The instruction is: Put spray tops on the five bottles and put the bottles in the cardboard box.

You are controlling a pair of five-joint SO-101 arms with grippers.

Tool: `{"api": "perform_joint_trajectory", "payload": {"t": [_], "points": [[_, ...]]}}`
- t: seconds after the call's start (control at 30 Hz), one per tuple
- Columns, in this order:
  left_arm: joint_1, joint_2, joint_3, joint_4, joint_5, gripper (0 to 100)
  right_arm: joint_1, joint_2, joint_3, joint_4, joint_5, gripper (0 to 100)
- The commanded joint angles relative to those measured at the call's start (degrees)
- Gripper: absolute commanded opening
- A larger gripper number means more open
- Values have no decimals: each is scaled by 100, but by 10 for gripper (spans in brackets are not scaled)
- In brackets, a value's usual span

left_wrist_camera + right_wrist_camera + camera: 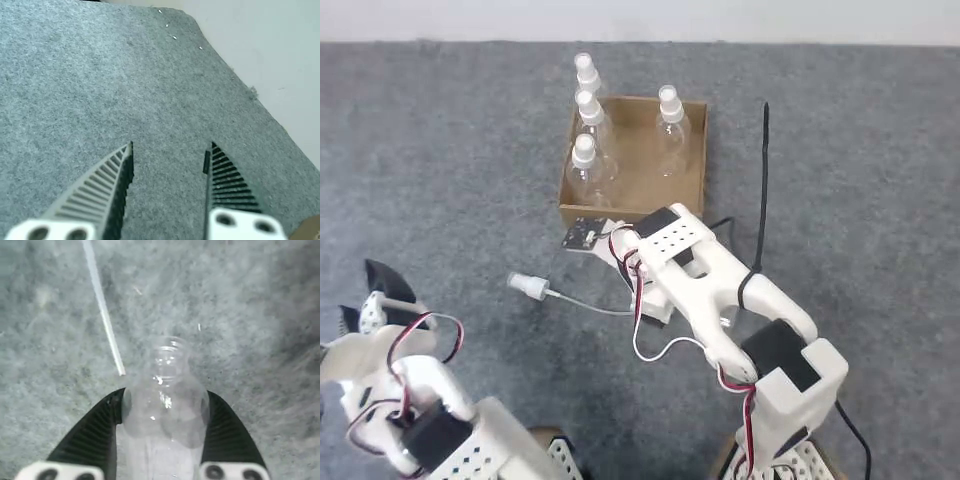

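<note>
In the right wrist view a clear bottle with a bare neck sits between the fingers of my right gripper, which is shut on it. A loose white spray top lies on the grey mat, its thin tube ending just beside the bottle's shoulder. The right arm stretches over the mat just in front of the cardboard box. Capped bottles stand in the box. My left gripper is open over bare mat at the near left, holding nothing.
One capped bottle stands at the box's far left corner; I cannot tell whether it is inside. A black cable runs up beside the box on the right. The mat's edge meets pale floor in the distance in the left wrist view.
</note>
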Motion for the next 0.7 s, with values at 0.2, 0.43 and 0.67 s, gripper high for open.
{"api": "perform_joint_trajectory", "payload": {"t": [0.2,0.43,0.67], "points": [[44,-9,-75,-185,-62,217,-92,-127,-316,303,-738,84],[527,-9,-75,-185,-79,217,-418,-171,-343,778,-738,85],[536,-9,-75,-167,-62,217,-409,-857,-308,927,-738,80]]}}
